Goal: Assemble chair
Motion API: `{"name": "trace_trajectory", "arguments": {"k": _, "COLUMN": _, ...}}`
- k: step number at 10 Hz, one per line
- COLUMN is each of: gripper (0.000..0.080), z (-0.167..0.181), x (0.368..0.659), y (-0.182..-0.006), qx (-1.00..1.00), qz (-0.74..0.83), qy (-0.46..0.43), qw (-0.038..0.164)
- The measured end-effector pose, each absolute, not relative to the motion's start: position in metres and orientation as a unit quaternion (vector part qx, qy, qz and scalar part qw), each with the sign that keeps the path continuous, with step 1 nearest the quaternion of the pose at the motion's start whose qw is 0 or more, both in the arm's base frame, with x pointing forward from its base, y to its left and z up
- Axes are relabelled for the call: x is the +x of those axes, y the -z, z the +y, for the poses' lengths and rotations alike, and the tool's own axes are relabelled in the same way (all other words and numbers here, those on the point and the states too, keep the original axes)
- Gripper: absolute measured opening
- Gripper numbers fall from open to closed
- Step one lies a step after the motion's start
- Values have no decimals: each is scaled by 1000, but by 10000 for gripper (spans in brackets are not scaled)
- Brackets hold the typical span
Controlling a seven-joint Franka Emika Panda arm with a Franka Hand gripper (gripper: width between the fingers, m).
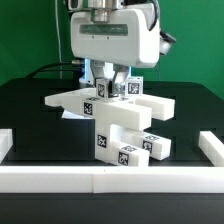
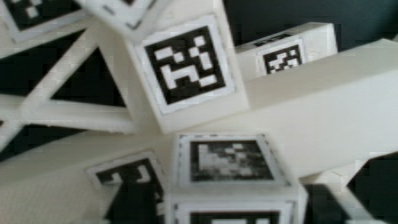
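Observation:
The chair stands as a stack of chunky white tagged blocks in the middle of the black table. A long slab lies across its top, and a tagged block sits at its foot. My gripper hangs straight above the stack, fingers down at the small tagged pieces on top. In the wrist view a tagged block lies between the jaws of the gripper. The jaws stand apart, holding the block. A taller tagged piece rises beyond it.
White border rails frame the table: one along the front, one at the exterior view's left and one at its right. A green wall stands behind the arm.

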State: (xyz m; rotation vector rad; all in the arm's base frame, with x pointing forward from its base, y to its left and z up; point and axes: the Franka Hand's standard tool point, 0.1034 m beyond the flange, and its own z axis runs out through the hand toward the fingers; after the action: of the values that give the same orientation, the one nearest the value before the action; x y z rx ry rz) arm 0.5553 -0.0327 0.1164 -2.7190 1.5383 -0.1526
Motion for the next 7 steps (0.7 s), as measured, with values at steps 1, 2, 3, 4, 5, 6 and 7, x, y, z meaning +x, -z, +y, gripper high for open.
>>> {"name": "trace_trajectory", "arguments": {"k": 1, "gripper": 465, "z": -32, "x": 555, "y": -116, "qx": -880, "qz": 473, "qy": 47, "qw": 5}}
{"name": "trace_trajectory", "arguments": {"k": 2, "gripper": 615, "z": -30, "x": 555, "y": -116, "qx": -881, "qz": 471, "qy": 45, "qw": 5}}
{"name": "trace_trajectory", "arguments": {"k": 3, "gripper": 639, "z": -28, "x": 555, "y": -117, "qx": -884, "qz": 465, "qy": 45, "qw": 4}}
{"name": "trace_trajectory", "arguments": {"k": 4, "gripper": 647, "z": -26, "x": 556, "y": -117, "qx": -907, "qz": 418, "qy": 46, "qw": 1}}
{"name": "trace_trajectory", "arguments": {"k": 5, "gripper": 647, "z": -26, "x": 556, "y": -117, "qx": -926, "qz": 375, "qy": 46, "qw": -1}}
{"name": "trace_trajectory", "arguments": {"k": 6, "gripper": 648, "z": -25, "x": 556, "y": -117, "qx": -940, "qz": 339, "qy": 47, "qw": -3}}
{"name": "trace_trajectory", "arguments": {"k": 7, "gripper": 648, "z": -26, "x": 557, "y": -118, "qx": -956, "qz": 289, "qy": 47, "qw": -5}}
